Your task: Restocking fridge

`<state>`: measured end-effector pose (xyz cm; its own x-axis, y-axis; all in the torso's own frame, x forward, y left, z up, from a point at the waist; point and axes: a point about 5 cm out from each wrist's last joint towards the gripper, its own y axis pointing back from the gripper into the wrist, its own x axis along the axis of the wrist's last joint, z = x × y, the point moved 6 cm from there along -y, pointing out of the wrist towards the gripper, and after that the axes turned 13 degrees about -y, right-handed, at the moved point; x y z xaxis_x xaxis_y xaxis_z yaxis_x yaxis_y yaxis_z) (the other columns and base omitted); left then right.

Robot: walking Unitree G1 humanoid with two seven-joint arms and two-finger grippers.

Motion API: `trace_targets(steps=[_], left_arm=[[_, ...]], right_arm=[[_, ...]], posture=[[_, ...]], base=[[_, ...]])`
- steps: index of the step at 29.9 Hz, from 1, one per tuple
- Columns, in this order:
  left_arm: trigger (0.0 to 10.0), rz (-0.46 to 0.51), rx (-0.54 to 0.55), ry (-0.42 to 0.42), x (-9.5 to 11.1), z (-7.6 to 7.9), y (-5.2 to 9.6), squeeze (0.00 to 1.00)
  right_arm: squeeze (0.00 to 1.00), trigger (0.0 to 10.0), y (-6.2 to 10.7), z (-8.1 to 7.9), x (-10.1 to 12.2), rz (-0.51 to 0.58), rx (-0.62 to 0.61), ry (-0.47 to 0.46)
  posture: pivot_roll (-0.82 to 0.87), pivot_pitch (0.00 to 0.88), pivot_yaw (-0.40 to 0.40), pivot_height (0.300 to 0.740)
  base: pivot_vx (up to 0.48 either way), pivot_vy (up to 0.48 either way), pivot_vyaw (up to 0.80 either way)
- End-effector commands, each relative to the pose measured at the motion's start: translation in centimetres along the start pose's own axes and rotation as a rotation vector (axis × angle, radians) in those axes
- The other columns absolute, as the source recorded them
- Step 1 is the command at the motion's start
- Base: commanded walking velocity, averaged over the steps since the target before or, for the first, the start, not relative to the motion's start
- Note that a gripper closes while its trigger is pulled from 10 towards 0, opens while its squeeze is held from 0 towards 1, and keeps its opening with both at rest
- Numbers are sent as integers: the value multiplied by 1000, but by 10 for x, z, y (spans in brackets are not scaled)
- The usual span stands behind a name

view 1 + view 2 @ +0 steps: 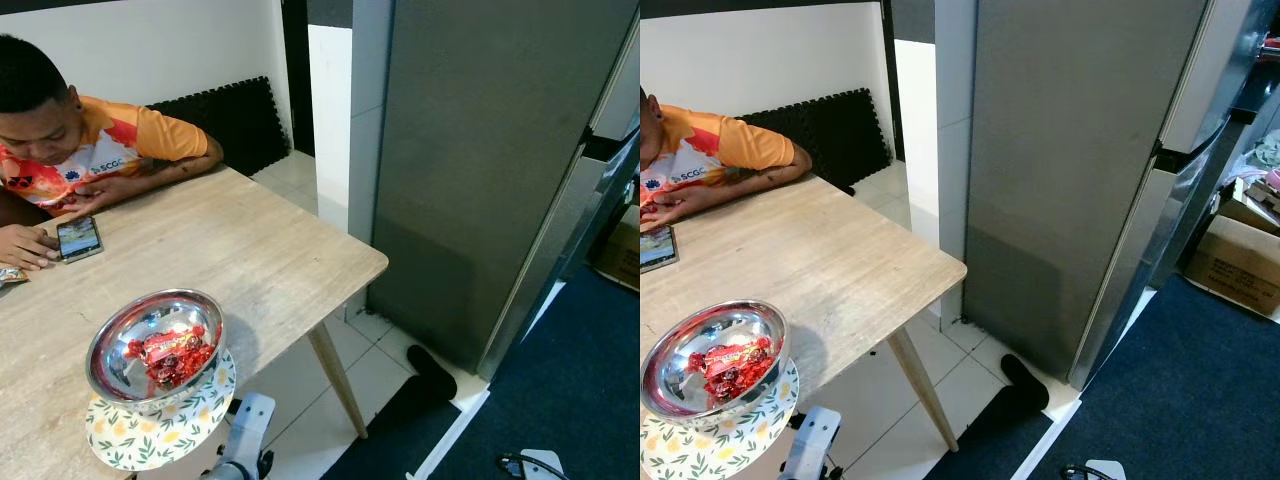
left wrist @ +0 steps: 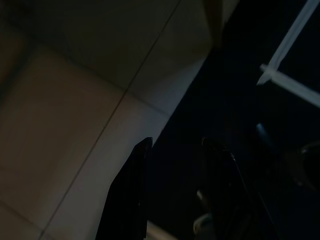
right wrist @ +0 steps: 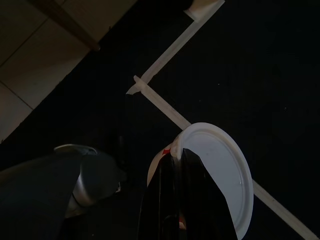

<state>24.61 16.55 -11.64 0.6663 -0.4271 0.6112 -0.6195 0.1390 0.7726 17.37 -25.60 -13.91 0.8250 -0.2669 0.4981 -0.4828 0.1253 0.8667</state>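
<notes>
The fridge (image 1: 480,170) stands shut straight ahead, showing its tall grey side, with the door edge at the right. On the wooden table (image 1: 250,250) to my left, a steel bowl (image 1: 120,345) of red-wrapped items rests on a floral plate (image 1: 160,435). My left arm (image 1: 245,430) hangs beside the table; its gripper (image 2: 176,142) is open over the tiled floor, with nothing in it. My right gripper (image 3: 177,150) hangs low over dark carpet, its fingers shut on the rim of a white tub (image 3: 220,170).
A person (image 1: 70,150) sits at the table's far side with a phone (image 1: 78,238). A table leg (image 1: 335,375) slants to the tiles. A black shoe (image 1: 430,370) lies by the fridge base. A cardboard box (image 1: 1240,260) sits at the right, and white tape edges the blue carpet (image 1: 570,390).
</notes>
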Motion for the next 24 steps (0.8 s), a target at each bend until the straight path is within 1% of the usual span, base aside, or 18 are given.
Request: trace_targets(steps=[1,3,4,6,9,10,11,13,14,15,17,19,24], left_arm=[[10000,-33,-8,9,-11,2,2,0],[10000,-40,-12,0,-14,2,3,0],[10000,-64,-8,-16,-21,0,4,0],[10000,-73,-2,-15,-24,-2,5,0],[10000,-81,14,46,-27,-4,6,0],[10000,-81,14,46,-27,-4,6,0],[10000,-79,21,74,-28,-5,6,0],[10000,-52,33,161,-21,-9,5,0],[10000,-52,33,161,-21,-9,5,0],[10000,-43,47,173,-19,-12,5,0],[10000,-36,52,168,-16,-15,5,0],[10000,-32,42,124,-13,-17,4,0],[10000,-20,31,116,-9,-15,4,0]], right_arm=[[0,10000,0,-1,5,16,4,-3],[0,10000,-1,-2,7,22,9,-7],[0,10000,-2,-6,12,32,21,1],[0,10000,-2,-8,14,35,25,4],[0,10000,-3,-9,20,51,-2,33],[0,10000,-3,-9,20,51,-2,33],[0,10000,-3,-9,22,62,-19,25],[0,10000,-4,-13,29,84,-30,1],[0,10000,-4,-13,29,84,-30,1],[0,10000,-4,-15,32,95,-25,-8],[0,10000,-5,-22,36,110,-8,-36],[0,10000,-6,-28,37,109,-9,-48],[0,10000,-6,-29,33,93,-9,-32]], posture=[[-153,0,28,740],[-149,0,30,740],[-143,0,29,740],[-139,0,29,740],[-121,0,31,740],[-121,0,31,740],[-120,0,30,740],[-109,0,28,740],[-109,0,28,740],[-109,1,26,740],[-109,2,24,740],[-93,0,27,740],[-80,0,37,740]], base=[[0,0,0],[0,0,0],[0,0,0],[0,0,0],[0,0,0],[0,0,0],[0,0,0],[0,0,0],[0,0,0],[0,0,0],[0,0,0],[0,0,0],[0,0,0]])
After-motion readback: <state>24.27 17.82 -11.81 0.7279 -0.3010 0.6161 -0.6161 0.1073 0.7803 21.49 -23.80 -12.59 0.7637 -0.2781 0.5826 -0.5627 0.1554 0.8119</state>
